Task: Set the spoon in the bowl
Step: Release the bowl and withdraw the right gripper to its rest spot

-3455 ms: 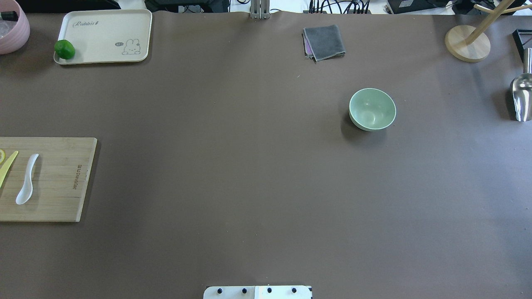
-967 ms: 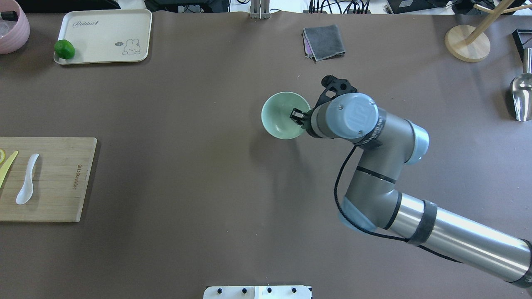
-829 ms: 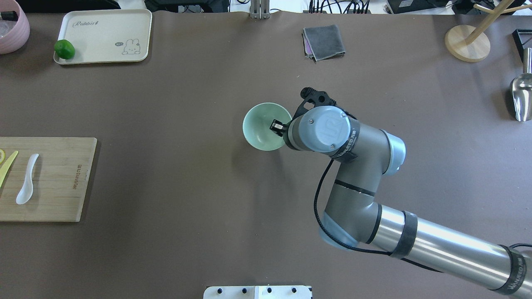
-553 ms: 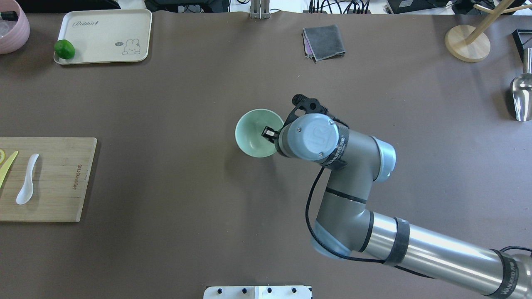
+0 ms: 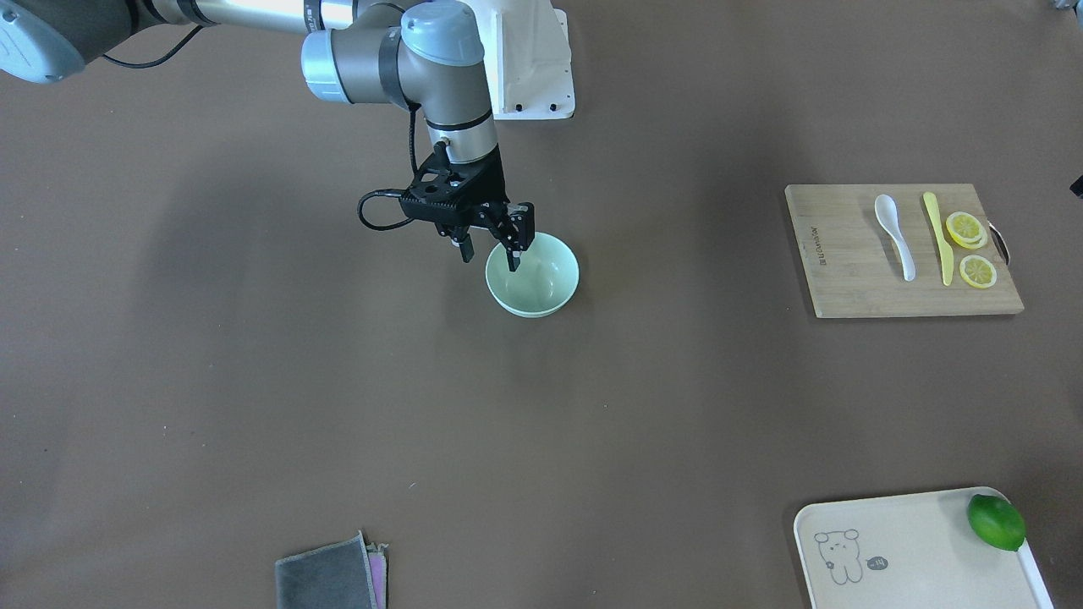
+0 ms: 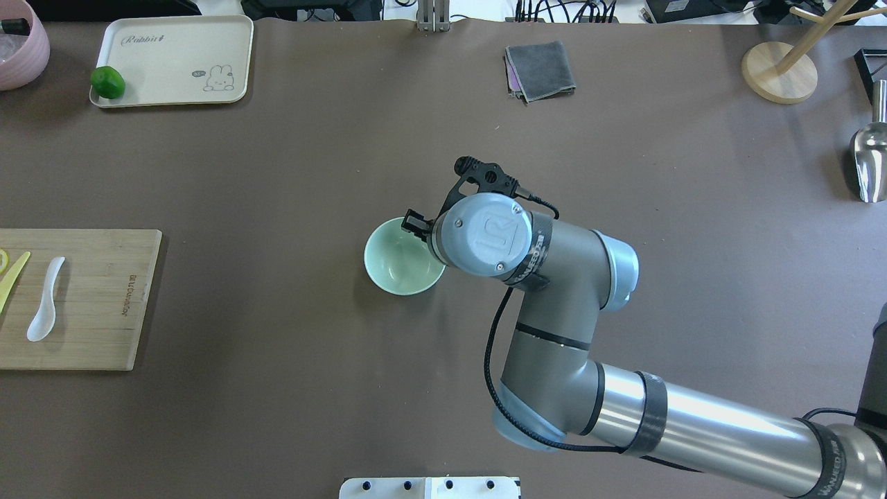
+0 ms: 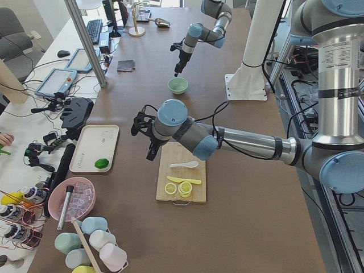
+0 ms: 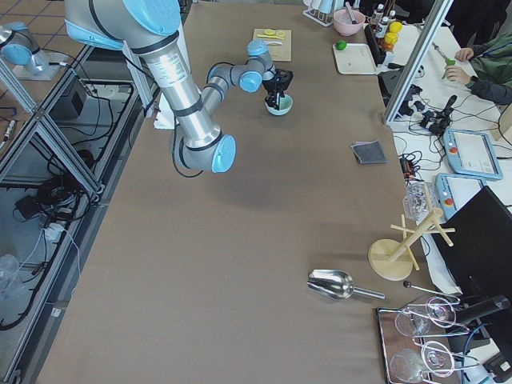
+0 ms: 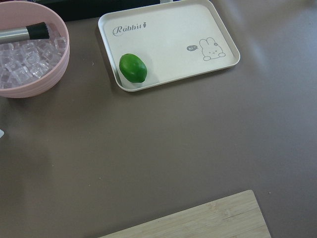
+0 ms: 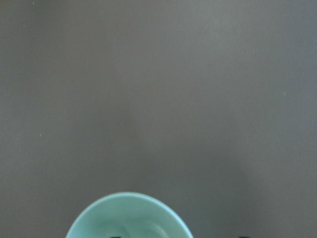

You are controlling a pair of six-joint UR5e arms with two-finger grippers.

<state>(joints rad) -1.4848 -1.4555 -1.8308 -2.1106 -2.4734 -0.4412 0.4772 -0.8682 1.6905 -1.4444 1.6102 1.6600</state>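
The white spoon [image 5: 893,233] lies on the wooden board [image 5: 846,283] at the table's left end; it also shows in the overhead view [image 6: 43,301]. The mint-green bowl [image 5: 537,283] stands upright near the table's middle [image 6: 398,263]. My right gripper [image 5: 489,260] is open just above the bowl's rim, one finger over the inside and one outside. My left gripper [image 7: 149,149] shows only in the exterior left view, hovering near the board's far corner beside the tray; it is open.
A yellow knife [image 5: 935,237] and lemon slices [image 5: 964,228] lie beside the spoon. A cream tray [image 5: 897,550] holds a lime [image 5: 996,522]. A grey cloth [image 6: 540,69], a wooden stand [image 6: 779,73] and a metal scoop [image 6: 870,163] sit along the far and right edges.
My right arm came in and moved the bowl from the right half leftward and toward the robot, to mid-table. Its finger now sits at the rim. The spoon has not moved.
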